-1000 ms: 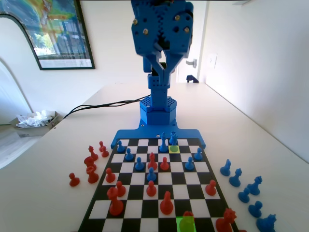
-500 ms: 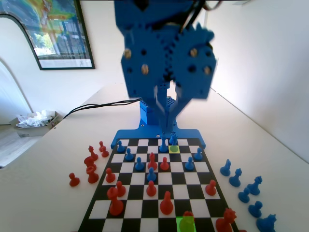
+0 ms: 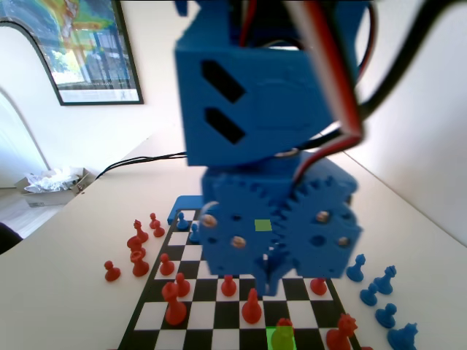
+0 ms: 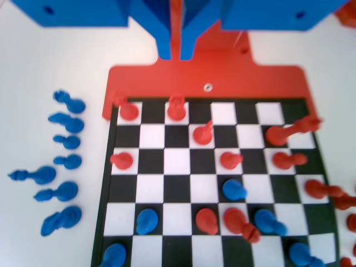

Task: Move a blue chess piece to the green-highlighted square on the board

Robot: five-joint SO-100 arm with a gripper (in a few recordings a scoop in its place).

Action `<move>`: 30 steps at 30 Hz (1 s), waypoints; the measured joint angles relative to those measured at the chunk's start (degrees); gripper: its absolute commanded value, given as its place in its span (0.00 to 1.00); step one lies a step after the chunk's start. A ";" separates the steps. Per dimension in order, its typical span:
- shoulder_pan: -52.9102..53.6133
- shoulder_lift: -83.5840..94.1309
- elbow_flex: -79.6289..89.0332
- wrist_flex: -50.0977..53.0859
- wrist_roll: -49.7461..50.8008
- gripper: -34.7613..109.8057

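Note:
In the fixed view my gripper (image 3: 268,283) hangs large and blurred over the middle of the board (image 3: 153,315), tip pointing down at the near rows. In the wrist view the gripper (image 4: 176,49) has its jaws pressed almost together with nothing between them, above the board's (image 4: 177,161) near end. The green-highlighted square (image 3: 281,340) glows in the nearest row, right of centre, with the top of a red piece (image 3: 284,322) showing just over it. The arm hides the board's far rows, and the blue chess piece with the spiky top is hidden.
Red pieces (image 3: 228,286) stand on the near rows, and more lie off the board's left side (image 3: 136,249). Captured blue pieces line the table on the right in the fixed view (image 3: 379,292) and on the left in the wrist view (image 4: 61,161). A pale yellow-green patch (image 3: 263,225) overlays the arm.
The arm has swung from upright at the board's far end forward and down over the board, growing large and covering the far rows. The pieces have not moved.

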 measured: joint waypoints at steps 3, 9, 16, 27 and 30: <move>-0.53 -2.72 -0.62 0.35 0.70 0.30; 0.44 -6.59 -3.69 -0.53 0.70 0.31; 0.26 -8.96 -4.83 -0.26 0.44 0.32; 1.32 -12.30 -5.71 -0.88 -1.76 0.32; 1.41 -13.71 -6.06 -1.14 -1.76 0.32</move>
